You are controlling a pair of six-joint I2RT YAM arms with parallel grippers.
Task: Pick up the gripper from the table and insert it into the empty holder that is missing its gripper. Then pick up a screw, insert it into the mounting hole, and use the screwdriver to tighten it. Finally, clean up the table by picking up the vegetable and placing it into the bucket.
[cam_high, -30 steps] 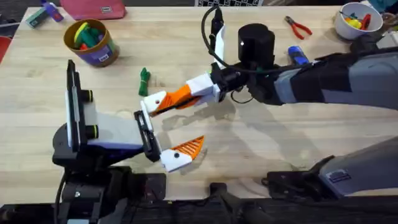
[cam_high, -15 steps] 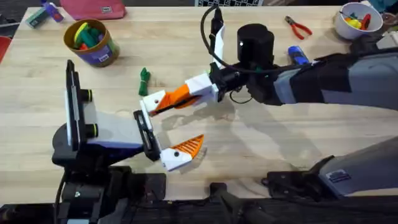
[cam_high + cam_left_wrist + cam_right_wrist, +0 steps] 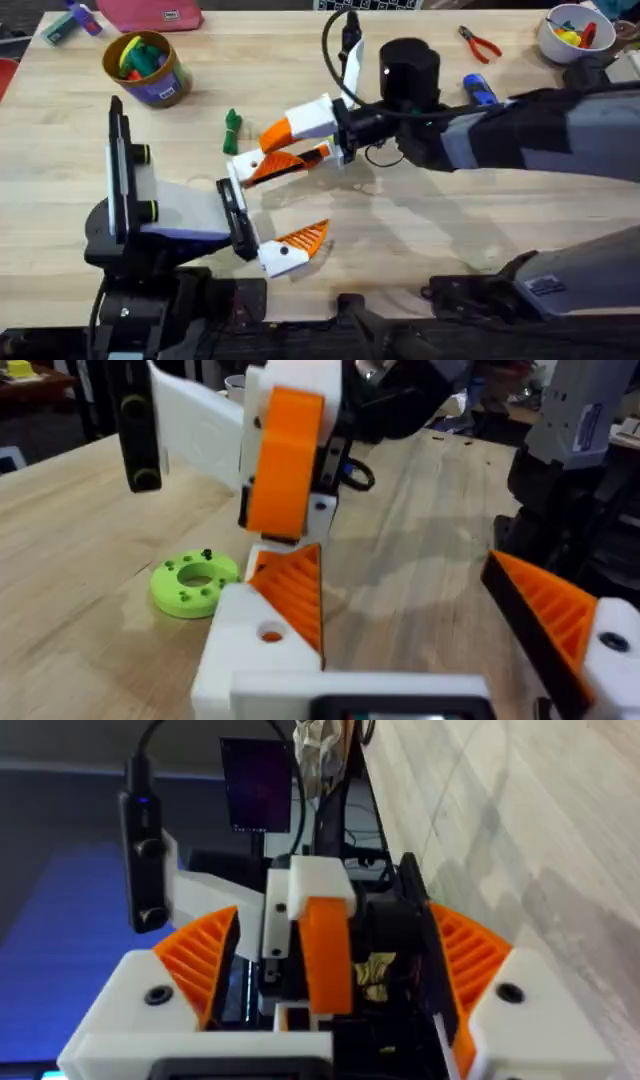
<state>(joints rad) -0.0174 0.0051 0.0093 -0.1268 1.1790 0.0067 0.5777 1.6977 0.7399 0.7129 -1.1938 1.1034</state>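
The right gripper reached across the table from the far side, and its jaws stood spread apart, clamping nothing. In the right wrist view its two ribbed orange fingers sat wide on either side of the orange finger. That orange finger lay seated against the white holder on the left arm, black face hidden. From the left wrist view, the mounting hole showed on the holder's top face, just below the wedge. Whether a screw sat in it could not be told.

The left gripper was open wide too, its other finger well apart from the holder.

The green vegetable lay on the wood just beyond the holder. The bucket stood at the far left, well apart from it. The blue screwdriver rested far right, partly behind the right arm.
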